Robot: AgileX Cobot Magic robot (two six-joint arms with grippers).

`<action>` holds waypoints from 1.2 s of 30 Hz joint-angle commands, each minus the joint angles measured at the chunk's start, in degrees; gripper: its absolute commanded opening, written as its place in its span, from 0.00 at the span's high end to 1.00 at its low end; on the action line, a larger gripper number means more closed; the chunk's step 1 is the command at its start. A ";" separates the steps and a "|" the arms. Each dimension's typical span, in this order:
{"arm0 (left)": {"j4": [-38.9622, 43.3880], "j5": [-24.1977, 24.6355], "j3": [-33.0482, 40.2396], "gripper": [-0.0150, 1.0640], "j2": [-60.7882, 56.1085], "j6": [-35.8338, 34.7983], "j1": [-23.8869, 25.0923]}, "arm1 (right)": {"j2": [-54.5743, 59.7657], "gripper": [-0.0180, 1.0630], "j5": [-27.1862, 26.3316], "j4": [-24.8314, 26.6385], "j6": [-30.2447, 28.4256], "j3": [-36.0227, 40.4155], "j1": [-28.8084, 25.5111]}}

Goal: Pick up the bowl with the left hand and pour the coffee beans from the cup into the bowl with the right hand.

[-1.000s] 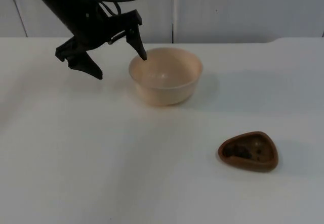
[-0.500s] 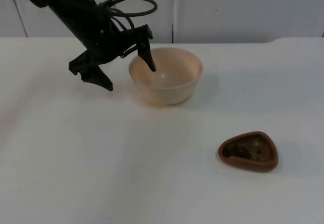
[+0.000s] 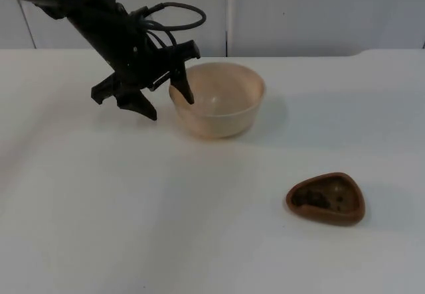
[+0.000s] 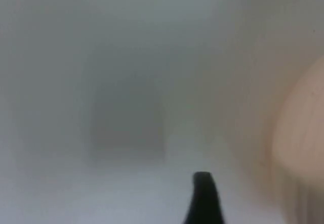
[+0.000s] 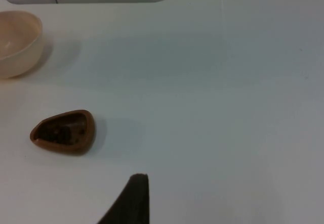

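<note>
**Closing on the bowl rim: left arm at the start of the pick**

Straddling the near-left wall of the bowl (image 3: 218,99), my left gripper (image 3: 166,101) is closing, its fingers now half open: one fingertip hangs inside the rim, the other outside it, low over the white table (image 3: 133,208). I cannot tell whether either finger touches the wall. From the left wrist, the bowl's pale curved side (image 4: 301,148) sits just beside the dark fingertip.

The bowl, cream-coloured and with nothing visible in it, rests flat on the table near the grey partition wall (image 3: 319,15). Well apart from it, toward the front, lies the cup (image 3: 326,198), a small brown rounded-triangular dish with dark coffee beans (image 3: 312,199) inside.

My right arm waits; from its wrist I see its black fingertip, the cup (image 5: 63,132) beyond it and the bowl (image 5: 17,41) further off. I cannot tell how its gripper is set.

By my reading, the task is barely begun. The grip on the rim is not yet closed, the bowl is not lifted, the cup is untouched. Left to do: clamp, lift, fetch the cup, pour.
</note>
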 commanded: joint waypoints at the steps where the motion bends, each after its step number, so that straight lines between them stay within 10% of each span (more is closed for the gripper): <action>1: -0.55 -0.64 -0.30 0.53 -0.32 0.24 -0.19 | -0.20 0.01 -0.27 -0.05 -0.64 0.06 -0.34; 12: -1.07 -2.34 -0.30 0.98 -2.34 0.24 -0.19 | -0.20 0.01 -0.27 -0.05 -0.64 0.06 -0.34; 36: 12.29 5.82 9.26 0.99 -16.75 -3.27 -0.06 | -0.20 0.01 -0.27 -0.42 -0.75 0.06 -0.34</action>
